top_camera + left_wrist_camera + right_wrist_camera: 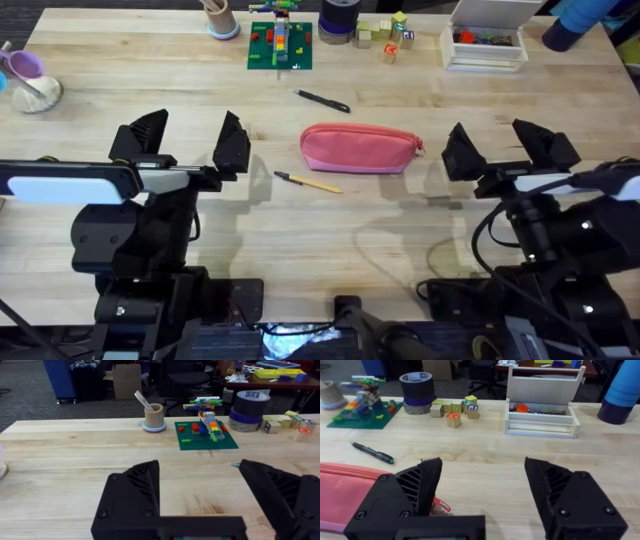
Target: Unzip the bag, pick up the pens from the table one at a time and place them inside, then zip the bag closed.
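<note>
The pink bag (358, 148) lies flat and zipped in the middle of the table (330, 230), its red zipper pull (441, 505) at its right end. A black pen (322, 100) rests just beyond it, seen too in the right wrist view as the black pen (372, 452). Close to the bag's near left corner lies a tan-yellow pen (308, 182) with a dark tip. My left gripper (190, 140) hovers open left of the bag, nothing between its fingers. Right of the bag my right gripper (510, 143) is open too, near the zipper end.
Along the far edge stand a cup with sticks (221, 20), a green brick plate with a model (280, 44), a tape roll (338, 20), wooden cubes (388, 38) and a white box (485, 40). A bowl (36, 92) sits far left.
</note>
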Motion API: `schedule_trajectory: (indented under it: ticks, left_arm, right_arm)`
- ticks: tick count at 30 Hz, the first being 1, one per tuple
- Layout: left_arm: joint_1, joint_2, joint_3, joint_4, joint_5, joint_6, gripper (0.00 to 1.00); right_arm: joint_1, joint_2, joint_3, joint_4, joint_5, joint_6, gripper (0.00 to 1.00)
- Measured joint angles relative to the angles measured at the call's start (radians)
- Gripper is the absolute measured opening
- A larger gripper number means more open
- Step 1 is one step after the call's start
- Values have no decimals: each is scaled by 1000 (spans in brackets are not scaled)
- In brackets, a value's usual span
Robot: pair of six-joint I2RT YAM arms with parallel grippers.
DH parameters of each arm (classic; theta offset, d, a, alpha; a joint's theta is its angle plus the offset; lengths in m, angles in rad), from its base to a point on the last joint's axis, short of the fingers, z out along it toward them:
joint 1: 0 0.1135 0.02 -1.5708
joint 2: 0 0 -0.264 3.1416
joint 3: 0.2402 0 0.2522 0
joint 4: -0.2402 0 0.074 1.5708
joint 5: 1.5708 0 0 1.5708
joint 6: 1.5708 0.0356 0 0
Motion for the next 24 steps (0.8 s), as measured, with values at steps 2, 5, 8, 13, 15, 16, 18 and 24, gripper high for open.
schedule_trajectory:
  ticks: [2, 5, 8, 13, 15, 16, 18, 24]
  left_arm:
    - [0, 0, 0, 0, 0, 0, 995]
    - [0, 0, 0, 0, 0, 0, 995]
    - [0, 0, 0, 0, 0, 0, 995]
    - [0, 0, 0, 2, 0, 0, 994]
    - [0, 0, 0, 3, 0, 0, 992]
    - [0, 0, 1, 1, 0, 0, 992]
    - [0, 0, 5, -16, 1, 0, 993]
    - [0, 26, 118, -159, 4, 0, 993]
  right_arm:
    - [-1, 0, 0, 0, 0, 0, 995]
    - [-2, 0, 0, -5, 0, 0, 995]
    - [-2, 0, 0, -7, 0, 0, 996]
    - [-2, 0, 1, -5, 0, -13, 996]
    - [-2, 0, 0, 5, 0, -27, 996]
    - [-2, 0, -1, 19, 0, -31, 996]
    - [-2, 0, 0, 43, 0, -36, 996]
    - [-2, 20, 93, -196, 4, -38, 996]
